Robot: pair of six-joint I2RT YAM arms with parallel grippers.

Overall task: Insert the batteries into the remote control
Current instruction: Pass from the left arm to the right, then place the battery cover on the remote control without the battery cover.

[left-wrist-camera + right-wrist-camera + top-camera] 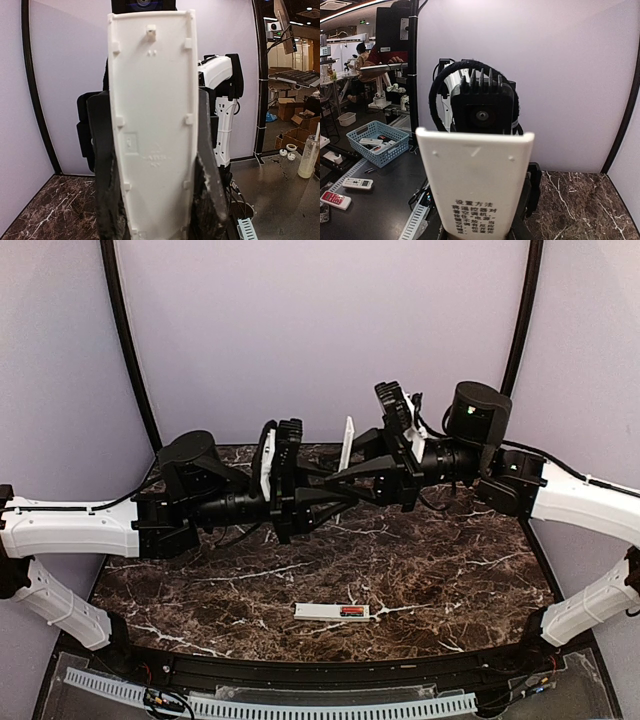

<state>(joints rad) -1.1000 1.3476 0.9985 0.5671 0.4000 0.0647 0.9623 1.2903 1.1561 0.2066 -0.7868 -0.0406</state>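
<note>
The remote control [318,611] lies flat on the counter [450,580], close to the near edge and about midway along it. It is small in the top view. A red battery [352,611] sits at its right end, seemingly in the slot, though how it is seated cannot be made out. The dark battery cannot be found in any view.

Well above the remote, over the middle of the counter towards the far edge, a thin white cover plate [347,443] stands nearly upright where the two arms meet. The left gripper [335,495] is opening to let go of it. In the left wrist view, black fingers [102,165] flank both long edges of the clip-lined inner face, and the plate's lower end is cut off.

The right gripper [340,478] reaches the same plate from the other side. In its wrist view the printed face hides almost all of its fingers. Whether it grips the plate or only flanks it cannot be told.
</note>
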